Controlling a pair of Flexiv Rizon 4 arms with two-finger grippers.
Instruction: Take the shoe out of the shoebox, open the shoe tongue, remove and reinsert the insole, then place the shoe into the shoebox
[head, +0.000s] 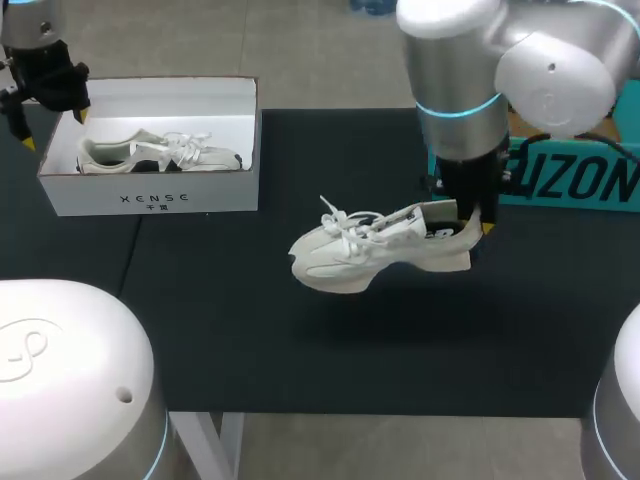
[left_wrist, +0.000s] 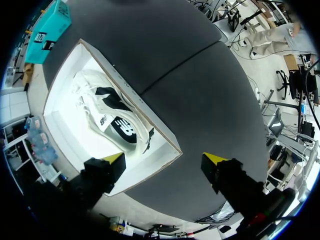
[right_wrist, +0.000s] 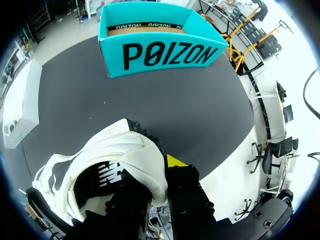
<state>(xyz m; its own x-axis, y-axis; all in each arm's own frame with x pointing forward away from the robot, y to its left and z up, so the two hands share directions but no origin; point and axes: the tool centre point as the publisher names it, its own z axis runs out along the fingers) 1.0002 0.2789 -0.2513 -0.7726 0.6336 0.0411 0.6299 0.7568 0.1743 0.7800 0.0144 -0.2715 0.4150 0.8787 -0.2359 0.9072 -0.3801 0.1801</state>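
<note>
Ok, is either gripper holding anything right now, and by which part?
The right gripper is shut on the white shoe, gripping it at the back of the heel. The left gripper is open and holds nothing.

Left arm: far left, wrist vertical, claw (head: 55, 128) pointing down, fingers spread wide, gripping nothing. Right arm: enters far right, wrist vertical, claw (head: 470, 222) clamped on heel of shoe (head: 370, 250).

Black-topped table (head: 300, 370), seam (left_wrist: 180, 66) across its surface, open teal box (head: 580, 185) far right
</note>
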